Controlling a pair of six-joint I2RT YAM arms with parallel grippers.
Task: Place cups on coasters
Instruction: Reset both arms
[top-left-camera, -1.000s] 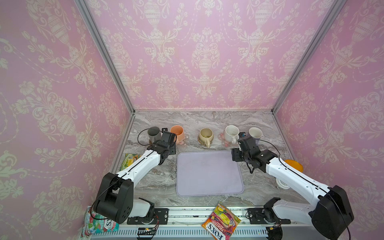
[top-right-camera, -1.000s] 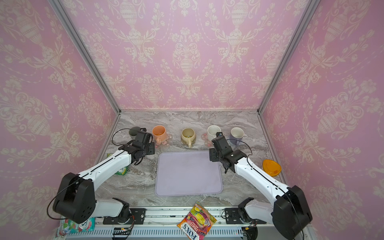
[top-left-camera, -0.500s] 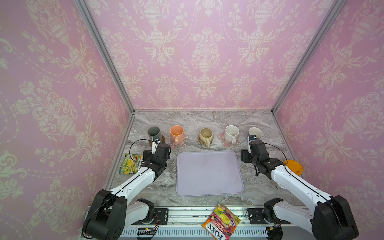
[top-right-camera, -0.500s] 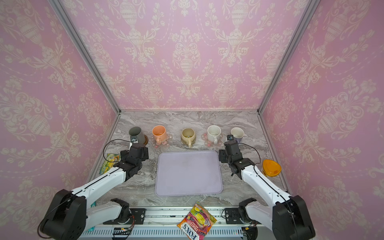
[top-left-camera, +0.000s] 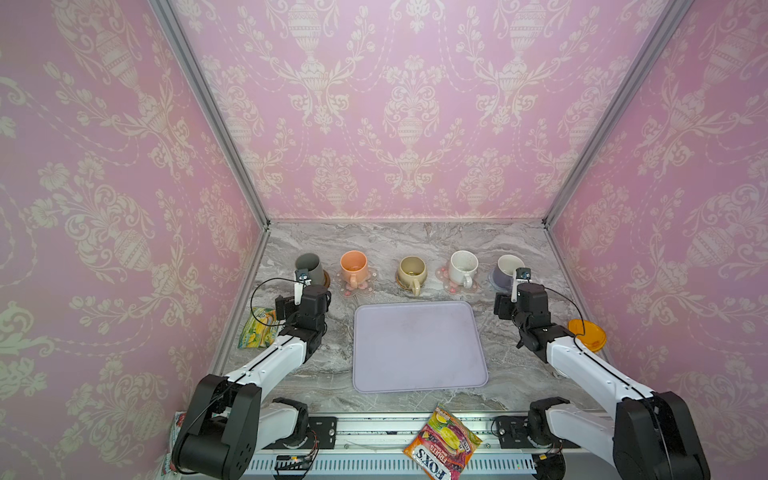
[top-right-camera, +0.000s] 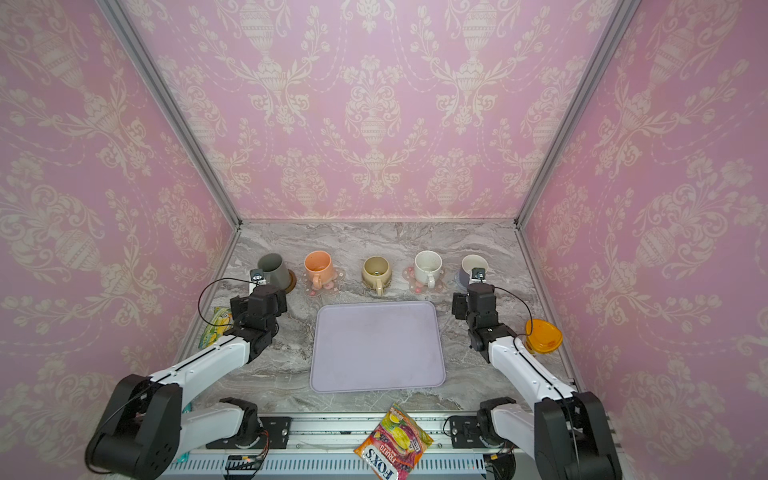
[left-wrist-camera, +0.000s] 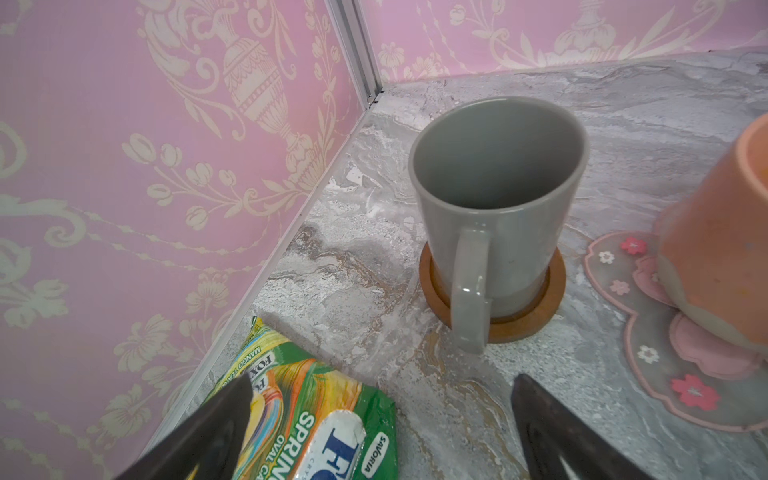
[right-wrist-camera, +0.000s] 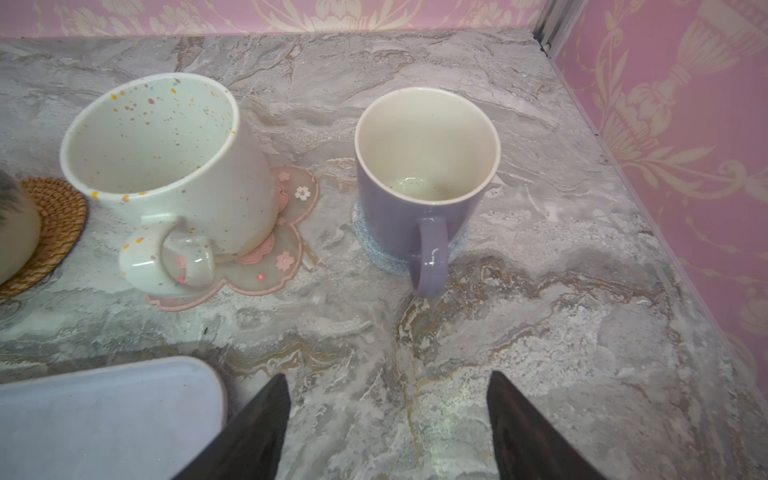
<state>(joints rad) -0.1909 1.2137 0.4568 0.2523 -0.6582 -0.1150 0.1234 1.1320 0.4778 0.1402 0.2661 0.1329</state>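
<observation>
Near the table's (top-left-camera: 415, 241) far edge, grey-green mug (left-wrist-camera: 494, 199) and lavender mug (right-wrist-camera: 424, 187) stand on coasters (left-wrist-camera: 540, 320). Both arms (top-left-camera: 274, 361) stretch low toward them, left gripper (left-wrist-camera: 382, 380) and right gripper (right-wrist-camera: 388, 376) spread, empty.

White arm links (top-left-camera: 272, 360), black joints (top-left-camera: 220, 430), looping black cables (top-left-camera: 252, 297)

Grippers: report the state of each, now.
Left gripper: open, holding nothing.
Right gripper: open, holding nothing.
</observation>
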